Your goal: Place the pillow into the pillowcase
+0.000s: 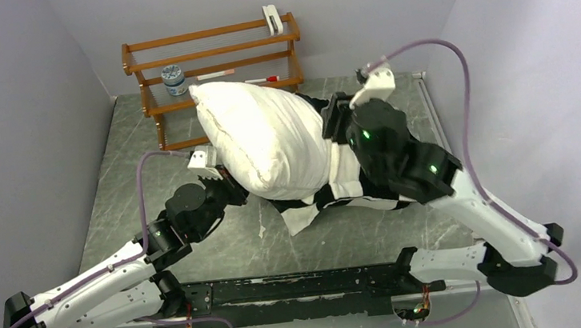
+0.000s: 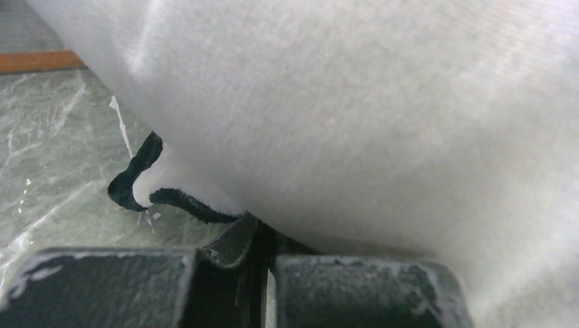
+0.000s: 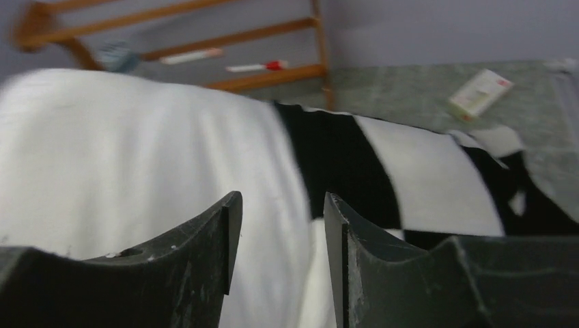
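Grey marbled worktop (image 1: 279, 245), with the plump white cotton pillow (image 1: 265, 138) lying mid-worktop toward the far edge, one corner against the wooden slat rack (image 3: 273, 76). The fuzzy black-and-white checkered pillowcase (image 3: 341, 164) is bunched under its near-right end. Left hand (image 2: 263, 256) is shut at the edge of the pillow. Right hand (image 3: 282, 205) hangs spread over the pillow. The small white box (image 3: 480, 93) has red print that's too blurry to read.

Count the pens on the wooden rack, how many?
2: a white pen and a red-tipped pen, side by side on one shelf of the rack. The pillow could hide more.
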Robot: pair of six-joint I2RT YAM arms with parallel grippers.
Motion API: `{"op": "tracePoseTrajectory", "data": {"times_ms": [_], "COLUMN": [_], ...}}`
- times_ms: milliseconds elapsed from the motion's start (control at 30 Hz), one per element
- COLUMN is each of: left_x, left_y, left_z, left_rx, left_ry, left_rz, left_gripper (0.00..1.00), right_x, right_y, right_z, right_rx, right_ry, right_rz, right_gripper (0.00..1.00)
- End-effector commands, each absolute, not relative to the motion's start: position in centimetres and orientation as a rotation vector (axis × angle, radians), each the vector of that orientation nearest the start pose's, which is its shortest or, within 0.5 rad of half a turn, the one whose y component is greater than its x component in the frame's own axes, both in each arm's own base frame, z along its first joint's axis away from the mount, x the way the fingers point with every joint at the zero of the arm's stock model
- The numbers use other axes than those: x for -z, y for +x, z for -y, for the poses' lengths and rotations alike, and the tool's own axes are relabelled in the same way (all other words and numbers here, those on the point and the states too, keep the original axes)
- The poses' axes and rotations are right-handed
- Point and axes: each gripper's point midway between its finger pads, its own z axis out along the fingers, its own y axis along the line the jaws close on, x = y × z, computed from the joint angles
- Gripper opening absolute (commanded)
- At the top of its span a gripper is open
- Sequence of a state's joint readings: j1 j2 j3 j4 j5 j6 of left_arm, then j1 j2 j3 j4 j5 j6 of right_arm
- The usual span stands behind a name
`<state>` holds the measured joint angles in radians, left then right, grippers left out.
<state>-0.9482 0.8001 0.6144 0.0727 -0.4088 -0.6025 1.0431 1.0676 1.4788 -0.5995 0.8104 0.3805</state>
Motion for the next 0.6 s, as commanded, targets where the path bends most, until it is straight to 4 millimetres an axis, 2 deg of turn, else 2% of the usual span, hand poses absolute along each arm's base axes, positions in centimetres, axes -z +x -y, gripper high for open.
{"op": "tracePoseTrajectory", "data": {"times_ms": [0, 100, 167, 400, 567], "left_x": [-33.1, -33.6, -33.6, -33.8, -33.9], "left_y": [22.7, 22.3, 22.3, 22.2, 22.4], "left_z": [23.9, 24.1, 24.2, 24.7, 24.8], "left_rx": [0.95, 0.973, 0.97, 0.982, 0.983], "left_ry": [-0.003, 0.018, 0.03, 0.051, 0.043], "left_rz": [-1.476, -1.456, -1.461, -1.458, -1.45], "left_gripper": [0.05, 0.05, 0.05, 0.05, 0.05], "right_x": [-37.8, -36.4, -35.6, -32.3, -30.6], "right_y": [28.6, 29.1, 29.1, 30.1, 31.4], "right_z": [-16.8, -17.1, -17.2, -15.7, -16.0], "right_rx": [-0.172, -0.171, -0.189, -0.127, -0.126], "right_ry": [-0.045, -0.074, -0.092, -0.088, -0.117], "right_rz": [-1.889, -1.951, -1.97, -2.055, -2.089], "right_gripper": [0.48, 0.4, 0.38, 0.4, 0.4]}}
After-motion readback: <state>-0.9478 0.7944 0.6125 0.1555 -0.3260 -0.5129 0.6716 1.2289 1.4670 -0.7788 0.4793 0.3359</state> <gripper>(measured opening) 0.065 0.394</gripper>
